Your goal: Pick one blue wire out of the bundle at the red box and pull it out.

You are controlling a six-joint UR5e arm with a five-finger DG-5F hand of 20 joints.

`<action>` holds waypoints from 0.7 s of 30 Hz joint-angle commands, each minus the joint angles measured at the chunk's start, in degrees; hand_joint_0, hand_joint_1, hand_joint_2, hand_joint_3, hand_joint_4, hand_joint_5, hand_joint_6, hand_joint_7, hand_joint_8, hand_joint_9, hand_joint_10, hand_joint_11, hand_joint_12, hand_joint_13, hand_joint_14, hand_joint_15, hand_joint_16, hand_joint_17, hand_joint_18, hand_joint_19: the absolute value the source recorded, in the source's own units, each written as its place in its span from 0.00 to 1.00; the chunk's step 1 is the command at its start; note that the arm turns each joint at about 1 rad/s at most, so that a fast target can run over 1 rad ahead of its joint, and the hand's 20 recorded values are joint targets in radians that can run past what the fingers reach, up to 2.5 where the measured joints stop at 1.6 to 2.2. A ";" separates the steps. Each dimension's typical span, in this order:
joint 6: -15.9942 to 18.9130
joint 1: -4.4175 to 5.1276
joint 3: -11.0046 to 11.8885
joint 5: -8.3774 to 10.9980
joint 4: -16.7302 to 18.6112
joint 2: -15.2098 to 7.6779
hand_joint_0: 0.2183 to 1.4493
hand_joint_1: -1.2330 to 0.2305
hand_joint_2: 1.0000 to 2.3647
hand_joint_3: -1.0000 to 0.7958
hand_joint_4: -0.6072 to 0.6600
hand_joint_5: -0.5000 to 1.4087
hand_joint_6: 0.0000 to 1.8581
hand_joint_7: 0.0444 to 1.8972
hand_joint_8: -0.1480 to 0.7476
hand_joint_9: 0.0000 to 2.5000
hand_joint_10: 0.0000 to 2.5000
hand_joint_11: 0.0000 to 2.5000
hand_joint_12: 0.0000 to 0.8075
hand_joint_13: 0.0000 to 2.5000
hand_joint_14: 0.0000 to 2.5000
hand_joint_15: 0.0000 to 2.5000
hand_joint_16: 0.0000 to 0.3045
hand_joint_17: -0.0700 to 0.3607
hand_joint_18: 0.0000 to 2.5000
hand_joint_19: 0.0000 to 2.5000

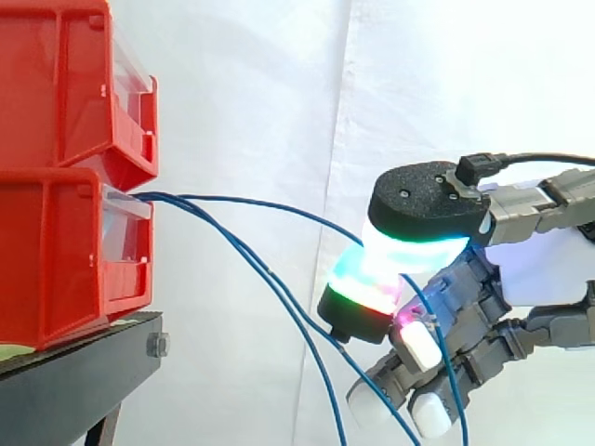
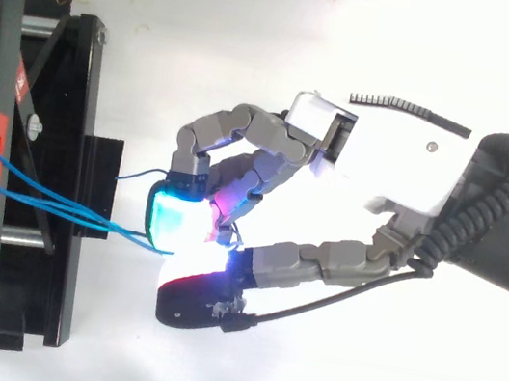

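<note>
The hand (image 1: 548, 265) comes in level from the right, its other fingers curled below. Two glowing pads (image 1: 367, 279) pinch one blue wire (image 1: 279, 206), which runs to the lower red bin (image 1: 56, 251).

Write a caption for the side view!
Hand pinches one blue wire running from the lower red box.

Bright, even light; glare bleaches the hand (image 2: 405, 167); shadows faint.

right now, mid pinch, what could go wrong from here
The blue wire is thin, pinched only between pads of the hand; it may slip.
The other blue wires hang near the lower fingers and could snag.
All leave the lower red bin together, so neighbours may drag along.
</note>
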 commanded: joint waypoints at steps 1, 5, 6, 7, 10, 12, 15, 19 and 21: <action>0.00 -0.01 0.00 0.00 -0.01 0.01 0.31 0.29 0.00 0.56 0.53 0.21 0.50 0.64 0.64 0.45 0.00 0.26 0.64 0.30 0.00 0.14 0.23 0.52 0.32 0.16; 0.00 0.08 0.00 0.00 -0.01 0.01 0.31 0.29 0.00 0.56 0.53 0.21 0.50 0.64 0.65 0.45 0.01 0.26 0.64 0.30 0.00 0.14 0.23 0.52 0.32 0.16; 0.00 -0.01 0.00 0.00 -0.01 0.01 0.31 0.29 0.00 0.56 0.53 0.21 0.50 0.64 0.65 0.45 0.01 0.26 0.64 0.30 0.00 0.14 0.23 0.52 0.32 0.16; 0.00 -0.01 0.00 0.00 0.08 0.01 0.31 0.29 0.00 0.56 0.53 0.21 0.50 0.64 0.65 0.45 0.01 0.26 0.64 0.30 0.00 0.13 0.23 0.52 0.32 0.16; 0.00 0.08 0.00 0.00 -0.01 0.01 0.31 0.29 0.00 0.55 0.53 0.21 0.50 0.64 0.65 0.45 0.01 0.26 0.64 0.30 0.00 0.14 0.23 0.52 0.32 0.16; 0.00 -0.01 0.00 0.00 -0.01 0.01 0.31 0.29 0.00 0.56 0.53 0.21 0.50 0.64 0.65 0.45 0.00 0.26 0.64 0.30 0.00 0.13 0.23 0.52 0.32 0.16; 0.00 -0.01 0.00 0.00 -0.01 0.01 0.31 0.29 0.00 0.55 0.53 0.21 0.50 0.64 0.65 0.45 0.01 0.26 0.64 0.30 0.00 0.14 0.23 0.52 0.32 0.16; 0.00 0.08 0.00 0.00 -0.01 0.01 0.31 0.29 0.00 0.55 0.52 0.21 0.50 0.64 0.64 0.45 0.01 0.26 0.64 0.30 0.00 0.14 0.23 0.52 0.32 0.17; 0.00 -0.01 0.00 0.00 -0.01 0.01 0.31 0.29 0.00 0.55 0.52 0.21 0.50 0.64 0.64 0.45 0.01 0.26 0.64 0.30 0.00 0.14 0.23 0.52 0.32 0.17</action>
